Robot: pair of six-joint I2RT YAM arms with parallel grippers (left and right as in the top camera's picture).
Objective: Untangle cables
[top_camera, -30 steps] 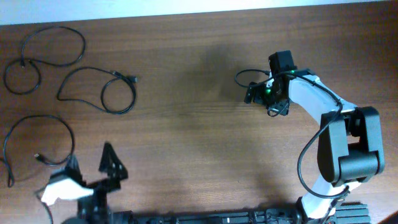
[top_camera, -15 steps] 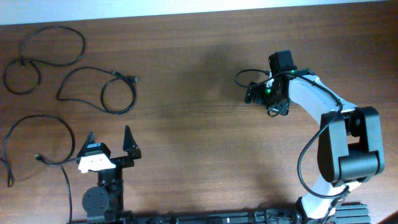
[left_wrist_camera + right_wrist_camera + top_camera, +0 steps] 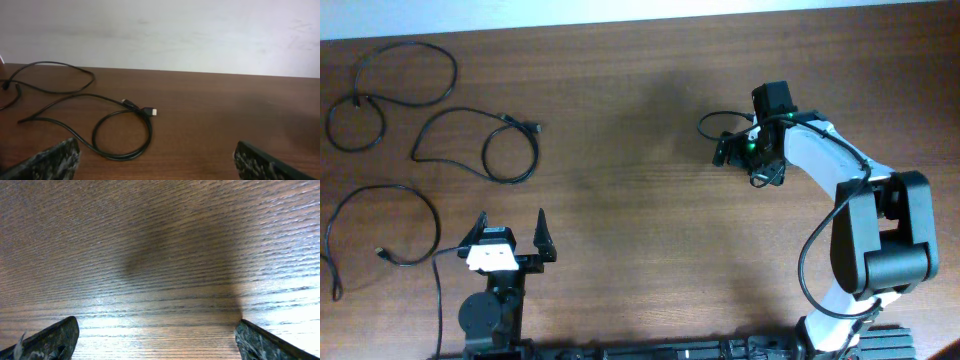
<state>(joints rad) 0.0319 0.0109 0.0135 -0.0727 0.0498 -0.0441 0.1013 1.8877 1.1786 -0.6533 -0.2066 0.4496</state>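
Note:
Three thin black cables lie apart at the table's left. One (image 3: 454, 70) loops at the far left corner. One (image 3: 470, 110) with a round loop and a light-tipped plug (image 3: 150, 111) lies below it; it also shows in the left wrist view (image 3: 122, 152). The third (image 3: 380, 188) arcs near the left edge. My left gripper (image 3: 510, 232) is open and empty, a little nearer than the looped cable, its fingers (image 3: 156, 150) pointing toward it. My right gripper (image 3: 738, 150) is open and empty over bare wood (image 3: 156, 327), far right of the cables.
The wooden table (image 3: 620, 200) ends at a white wall (image 3: 200, 35) on the far side. A thin black wire loop (image 3: 708, 122) hangs beside the right arm's wrist. The right arm's base (image 3: 875, 250) stands at the near right.
My left arm has swung up and to the right from the near left corner; its gripper now faces the looped cable. The right arm and the cables have not moved.

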